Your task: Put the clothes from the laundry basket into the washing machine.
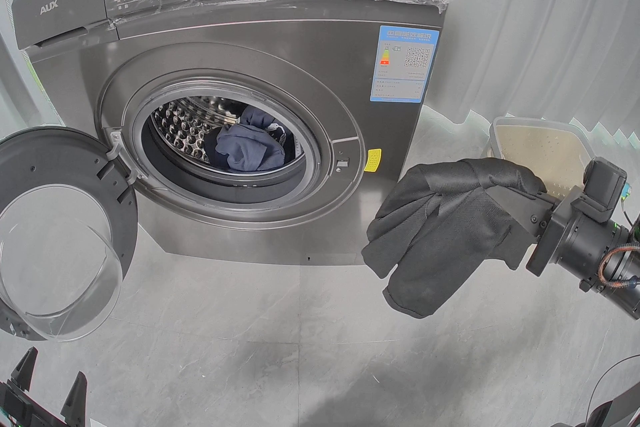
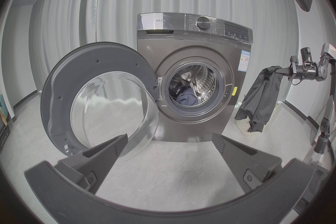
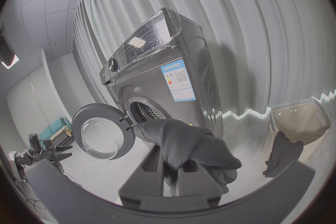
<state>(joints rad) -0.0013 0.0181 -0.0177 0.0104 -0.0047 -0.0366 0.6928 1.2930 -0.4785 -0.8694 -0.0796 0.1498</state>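
The grey washing machine stands with its round door swung open to the left. A dark blue garment lies inside the drum. My right gripper is shut on a dark grey garment, held in the air off the machine's lower right corner; the cloth drapes over the fingers and hangs down. In the right wrist view the same garment covers the shut right gripper. The beige laundry basket stands behind it. My left gripper is open low at the front left, holding nothing.
Grey tiled floor spreads in front of the machine. White curtains hang behind and to the right. The open door juts out over the floor near my left gripper.
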